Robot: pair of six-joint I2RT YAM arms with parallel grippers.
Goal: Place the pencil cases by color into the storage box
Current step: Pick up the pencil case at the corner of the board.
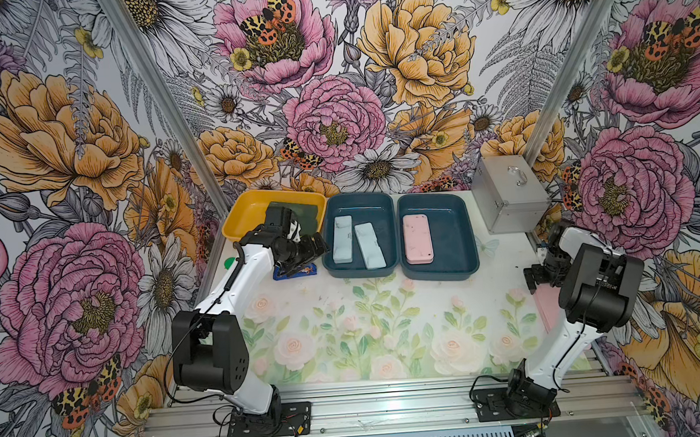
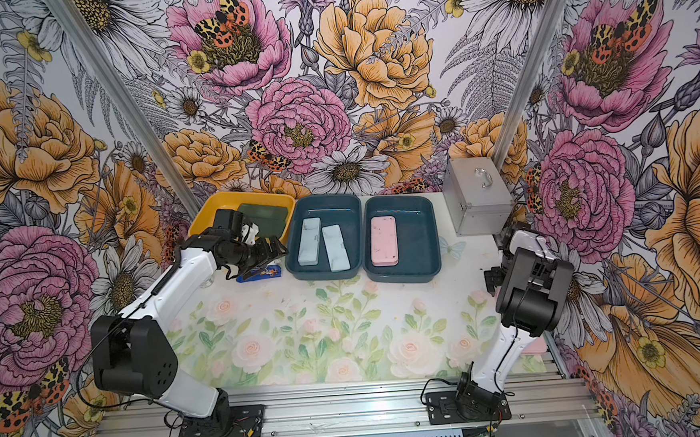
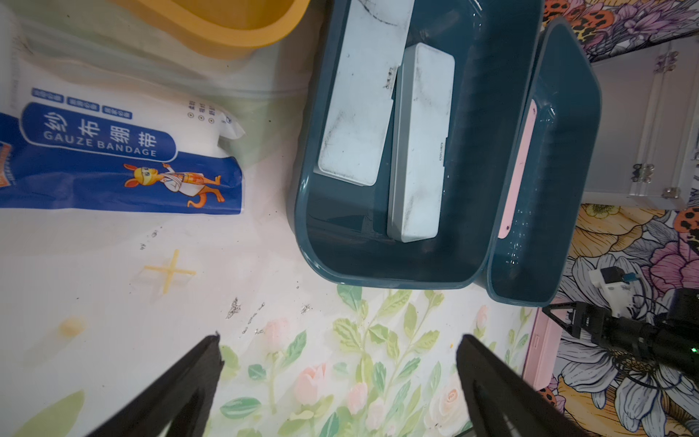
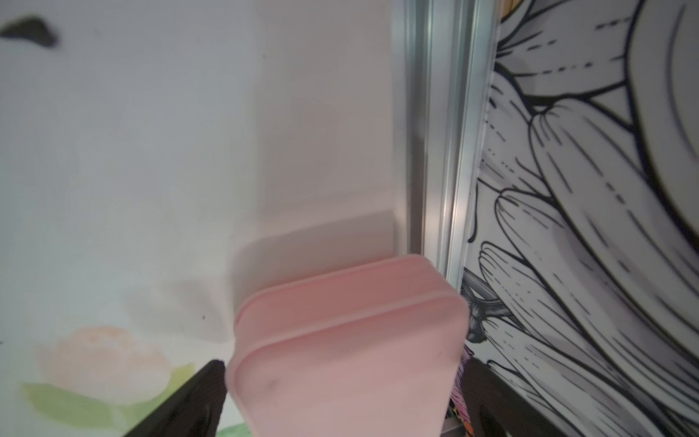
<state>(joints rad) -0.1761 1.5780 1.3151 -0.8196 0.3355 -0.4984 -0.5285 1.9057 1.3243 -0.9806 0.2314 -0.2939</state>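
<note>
Pink is filling the lower middle of the right wrist view: a pink case [image 4: 340, 333] is lying at the right edge of the table [image 1: 388, 321], against the rail [image 4: 435, 132]. The right gripper [image 4: 344, 362] is straddling its end with jaws spread wide. Whether the fingers are pressing on it I cannot tell, since the blur is hiding that.

The other pink case [image 1: 417, 238] is lying flat in the right tray [image 1: 456, 242]. A blue case [image 1: 342, 239] and a second blue case [image 1: 369, 245] are lying close together in the middle tray [image 1: 383, 209], the second one skewed. A green case [image 2: 271, 214] is sitting in the yellow tray [image 1: 248, 211], partly hidden behind the left arm.

The left gripper [image 3: 340, 340] is hanging over the table beside the packet [image 3: 121, 170], jaws wide apart and grasping nothing.
</note>
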